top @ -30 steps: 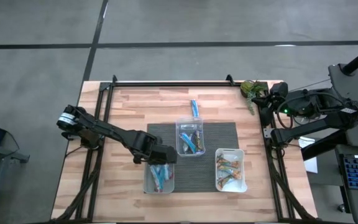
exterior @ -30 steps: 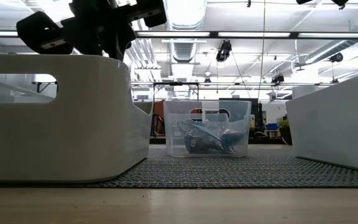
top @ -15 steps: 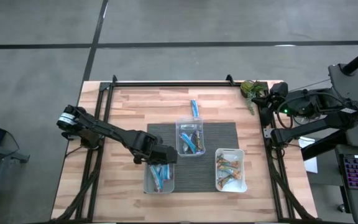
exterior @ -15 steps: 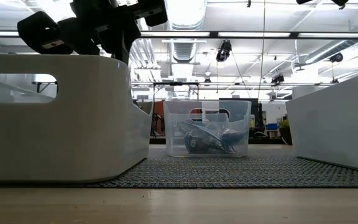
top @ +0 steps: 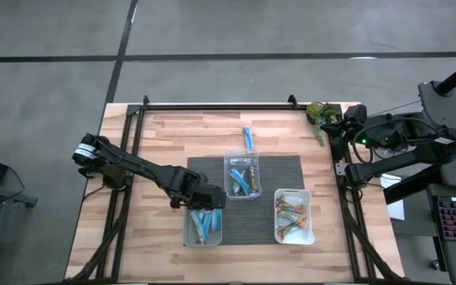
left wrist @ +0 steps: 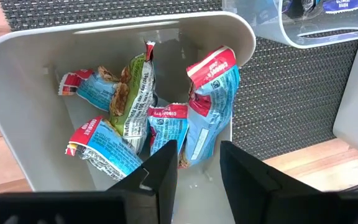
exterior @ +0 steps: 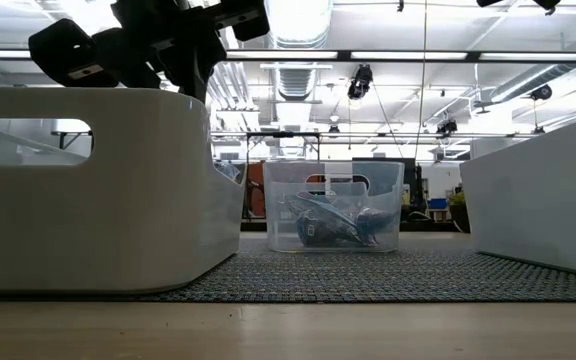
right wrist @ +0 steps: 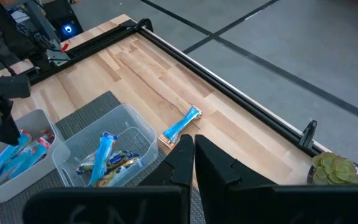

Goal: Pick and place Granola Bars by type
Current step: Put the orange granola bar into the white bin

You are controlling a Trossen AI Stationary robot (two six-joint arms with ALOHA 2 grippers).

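Left gripper: the left gripper (left wrist: 194, 163) hangs just above the near-left white tub (top: 203, 228), fingers parted with nothing between them; an empty hand over the bars suggests a drop has been made here, though that is a judgement.

Near-left white tub: an opaque white rectangular plastic tub on the front-left corner of the dark woven mat (top: 283, 170). It holds a loose heap of blue-and-red wrapped granola bars (left wrist: 207, 102) with one green-wrapped bar (left wrist: 135, 93) among them, so it seems to serve as the blue sort, the green one possibly astray.

Middle clear tub: a clear rectangular plastic tub (top: 242, 176) at the mat's centre, towards its back edge, holding mixed bars, blue and darker. It likely serves as the unsorted supply, set between both arms.

Near-right white tub: a second white rectangular tub (top: 294, 215) over the mat's front-right corner holds orange and tan wrapped bars (top: 291, 214), kept apart as the other type.

Stray bar: one blue wrapped bar (top: 248, 138) lies on the bare wooden table (top: 172, 134) just behind the mat's back edge, outside every tub and yet to be sorted.

Right gripper: the right gripper (right wrist: 193, 155) waits above the table's back-right part with its fingers pressed together, empty, out of the left arm's way.

Green clump: a small green plant-like clump (top: 319, 112) sits at the table's back-right corner, no part of the sorting.
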